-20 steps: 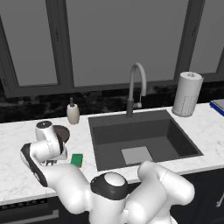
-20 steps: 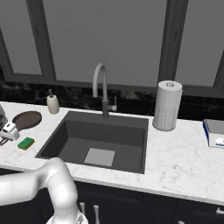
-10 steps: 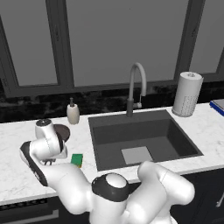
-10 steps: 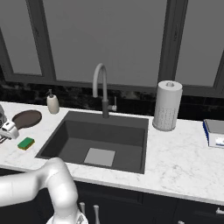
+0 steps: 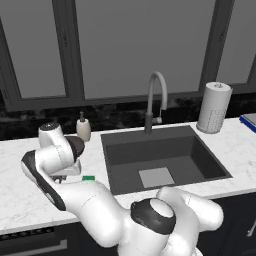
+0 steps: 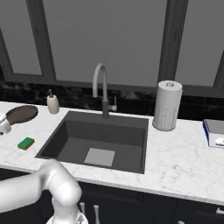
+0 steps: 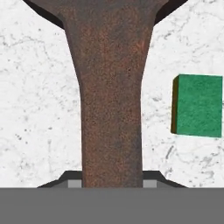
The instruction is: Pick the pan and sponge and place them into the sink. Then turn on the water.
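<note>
The dark-brown pan (image 6: pixel 21 113) is held up above the white marble counter left of the sink (image 6: pixel 65 135), partly behind my arm in the left base view (image 5: pixel 77 145). In the hand view its long brown handle (image 7: pixel 111 109) runs up from between my fingertips, and my gripper (image 7: pixel 112 183) is shut on it. My hand shows at the left edge of the right base view (image 6: pixel 3 123). The green sponge (image 7: pixel 197 105) lies flat on the counter beside the handle, apart from it (image 5: pixel 88 178) (image 6: pixel 26 143). The sink (image 5: pixel 150 150) holds nothing, and no water runs from the curved faucet (image 5: pixel 155 100).
A soap dispenser (image 5: pixel 83 128) stands behind the pan by the dark backsplash. A paper towel roll (image 6: pixel 167 105) stands right of the sink, with a blue and white box (image 6: pixel 214 132) further right. Windows rise behind the counter.
The fingers have closed the last bit onto the pan's handle. The arm has moved and lifted the pan; the sponge keeps its place.
</note>
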